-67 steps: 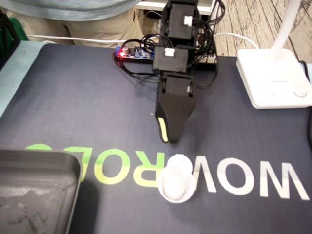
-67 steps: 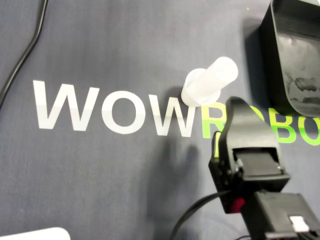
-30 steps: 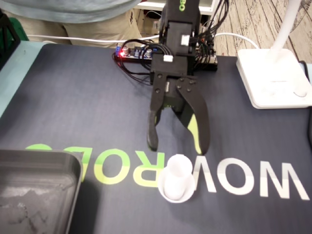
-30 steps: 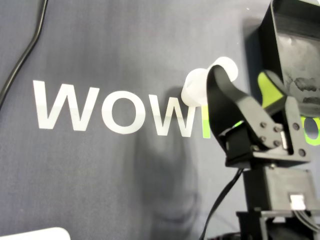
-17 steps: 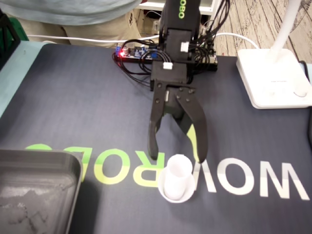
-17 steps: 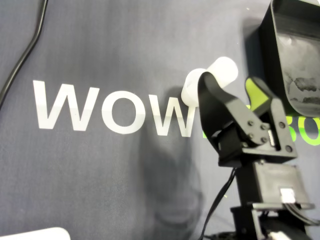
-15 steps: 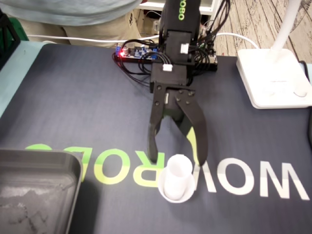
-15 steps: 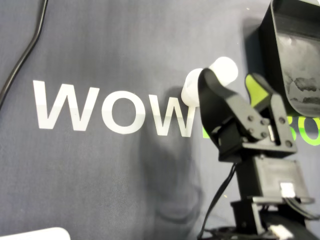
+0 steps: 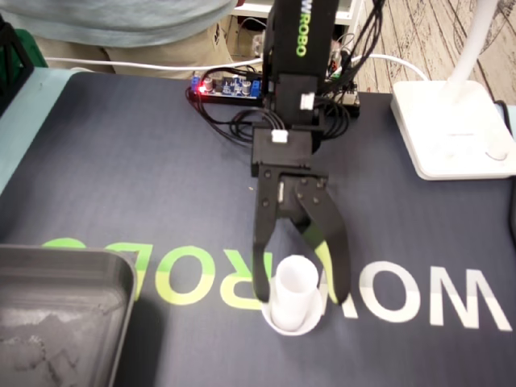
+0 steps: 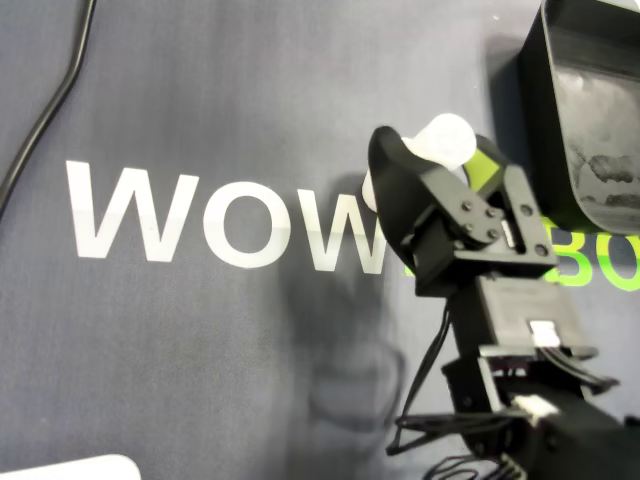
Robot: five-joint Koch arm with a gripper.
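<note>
A small white cup-like cylinder (image 9: 295, 284) stands on a wider white base on the dark mat, over the "WOWROBO" lettering. In the overhead view only its top (image 10: 447, 133) shows between the fingers. My black gripper (image 9: 299, 297) is open and reaches down from the arm, one finger on each side of the cylinder. I cannot tell whether the fingers touch it. The overhead view shows the gripper (image 10: 437, 150) straddling it, with the plain black finger (image 10: 392, 170) on the left and the green-padded finger (image 10: 488, 165) on the right.
A dark grey tray (image 9: 81, 260) sits at the front left of the fixed view, at the top right (image 10: 548, 110) in the overhead view. A white lamp base (image 9: 451, 129) stands back right. A lit circuit board (image 9: 222, 87) and wires lie behind the arm. A black cable (image 10: 50, 110) runs along the mat.
The gripper, edge-on and hanging back from the cylinder 2.2 s ago, has turned. It has moved forward until its fingers flank the cylinder. The cylinder has not moved.
</note>
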